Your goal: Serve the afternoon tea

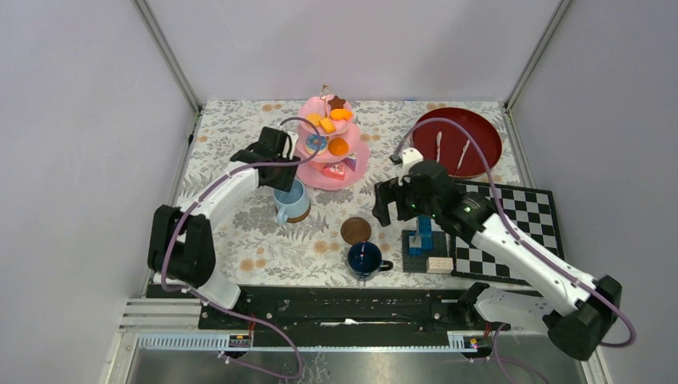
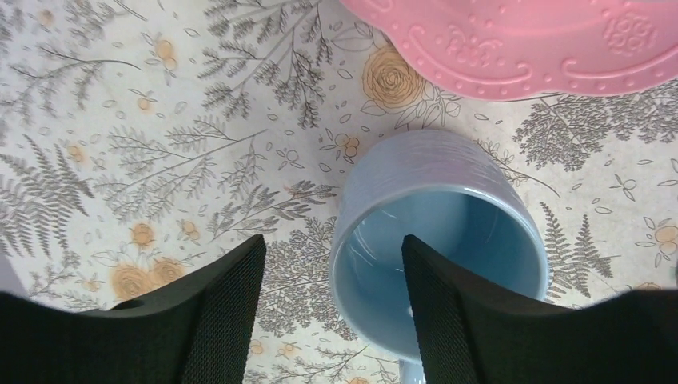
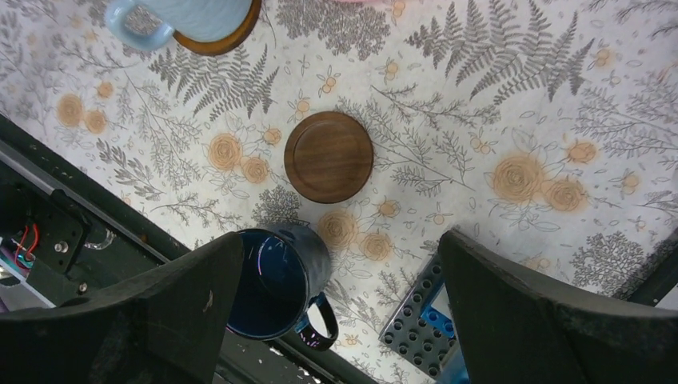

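The light-blue mug (image 2: 448, 224) already stands on one brown saucer (image 1: 303, 214), at 7 o'clock from the pink stand (image 1: 332, 144). The left gripper (image 2: 332, 244) hangs over it with its fingers spread. One seems to dip inside the rim and the other sits outside the wall, but whether either touches cannot be told.

The step left appears to be the dark-blue mug (image 3: 276, 280), which sits on the tablecloth (image 3: 496, 96) at 6 o'clock from the bare saucer (image 3: 328, 156), just beside it. The right gripper (image 3: 340, 240) hovers above both with fingers wide apart, holding nothing.

To do this well, the right gripper would likely pinch the rim opposite the handle, lift straight up, carry the mug towards 12 o'clock and set it flat in the saucer's centre. It should also keep off the blue block stack (image 1: 420, 234) at 3 o'clock.

The mug looks like glossy, slippery glazed ware, and the saucer is a flat round disc of dark wood grain with a low lip. The stand is scalloped, embossed plastic, and the cloth is matt with a printed floral pattern.
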Controlling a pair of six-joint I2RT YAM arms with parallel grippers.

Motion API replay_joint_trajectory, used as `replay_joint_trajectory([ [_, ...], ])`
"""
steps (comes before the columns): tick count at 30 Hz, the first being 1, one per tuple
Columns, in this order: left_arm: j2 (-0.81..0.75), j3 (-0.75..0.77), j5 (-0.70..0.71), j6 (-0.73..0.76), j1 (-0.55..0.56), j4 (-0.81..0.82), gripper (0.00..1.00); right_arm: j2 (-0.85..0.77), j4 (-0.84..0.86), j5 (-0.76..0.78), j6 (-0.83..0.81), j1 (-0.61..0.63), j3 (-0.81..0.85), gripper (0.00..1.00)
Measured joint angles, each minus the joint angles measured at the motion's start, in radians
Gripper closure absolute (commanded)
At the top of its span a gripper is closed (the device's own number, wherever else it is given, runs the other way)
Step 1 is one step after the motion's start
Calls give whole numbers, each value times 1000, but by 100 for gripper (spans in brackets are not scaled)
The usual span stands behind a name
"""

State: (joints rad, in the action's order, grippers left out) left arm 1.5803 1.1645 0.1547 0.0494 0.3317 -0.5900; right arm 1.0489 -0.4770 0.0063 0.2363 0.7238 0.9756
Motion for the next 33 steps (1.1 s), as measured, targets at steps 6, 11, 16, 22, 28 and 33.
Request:
replay_joint_trajectory([
  [6, -116, 10, 8, -45, 0, -10, 1, 195, -68, 39, 85, 97, 127, 11],
  [11, -238, 25, 5, -106, 0, -2, 1, 355, -61, 45, 225, 136, 179, 30],
  [16, -385, 15, -47, -161, 0, 46, 1, 515, -44, 64, 373, 169, 181, 53],
  [22, -491, -38, -64, -191, 17, 133, 1, 653, 14, 131, 506, 233, 178, 75],
  [28, -499, -96, -10, -179, 117, 155, 1, 674, 88, 218, 587, 237, 121, 75],
  [33, -500, -121, 37, -175, 154, 177, 1, 712, 136, 266, 605, 236, 106, 75],
])
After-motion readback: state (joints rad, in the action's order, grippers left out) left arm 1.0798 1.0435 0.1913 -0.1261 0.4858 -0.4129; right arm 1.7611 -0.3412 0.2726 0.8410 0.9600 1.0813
